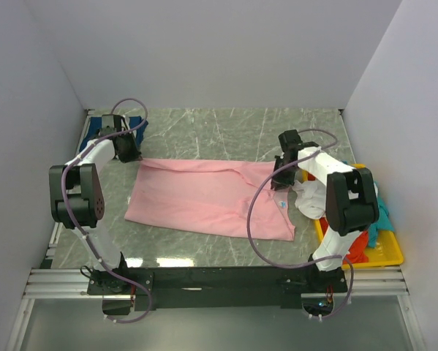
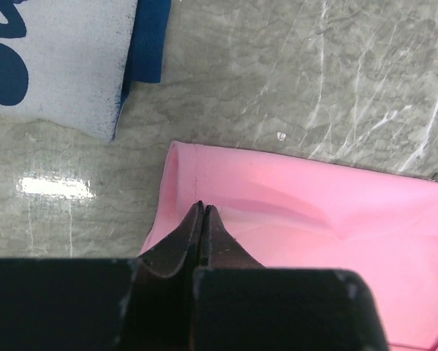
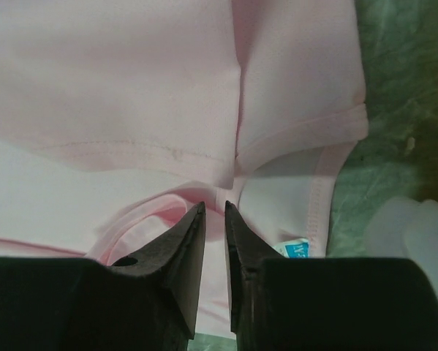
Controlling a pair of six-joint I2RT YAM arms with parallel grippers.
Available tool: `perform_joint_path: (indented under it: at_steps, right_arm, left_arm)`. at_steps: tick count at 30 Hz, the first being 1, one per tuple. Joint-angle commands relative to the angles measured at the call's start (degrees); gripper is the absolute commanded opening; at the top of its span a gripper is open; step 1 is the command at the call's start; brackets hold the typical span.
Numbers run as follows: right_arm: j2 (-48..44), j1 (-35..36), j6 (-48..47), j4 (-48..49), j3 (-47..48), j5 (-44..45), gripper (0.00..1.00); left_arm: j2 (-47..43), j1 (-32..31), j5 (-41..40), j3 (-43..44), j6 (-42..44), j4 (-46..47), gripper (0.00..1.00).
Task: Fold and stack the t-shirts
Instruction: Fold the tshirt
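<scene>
A large light-pink t-shirt [image 1: 204,197] lies folded in a long band across the middle of the table. My left gripper [image 1: 129,153] is at its far left corner, shut, its tips [image 2: 202,206] pinching the pink cloth [image 2: 314,234] just inside the curled edge. At the shirt's right end my right gripper [image 1: 281,179] stands a little open. A narrow gap shows between its tips [image 3: 215,207], with nothing in it, just above the pink collar and sleeve hem [image 3: 131,88]. A navy t-shirt [image 2: 58,66] with white print lies at the far left.
A yellow tray [image 1: 391,256] sits at the right table edge, holding a white t-shirt [image 1: 310,201], an orange-red one [image 1: 357,248] and a teal one [image 1: 383,216]. The white cloth [image 3: 416,234] is just right of my right gripper. Walls close in on three sides.
</scene>
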Motion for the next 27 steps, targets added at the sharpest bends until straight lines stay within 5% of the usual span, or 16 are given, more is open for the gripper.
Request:
perform_joint_path:
  at_steps: [1, 16, 27]
  right_arm:
    - [2.1, 0.7, 0.7, 2.1, 2.9, 1.4, 0.24]
    - [8.1, 0.7, 1.3, 1.9, 5.2, 4.8, 0.26]
    - [6.0, 0.8, 0.2, 0.5, 6.2, 2.0, 0.0]
  left_arm:
    - [-0.1, 0.3, 1.3, 1.9, -0.5, 1.6, 0.0]
    - [0.7, 0.2, 1.5, 2.1, -0.5, 1.3, 0.0]
    - [1.1, 0.2, 1.8, 2.5, -0.4, 1.4, 0.0]
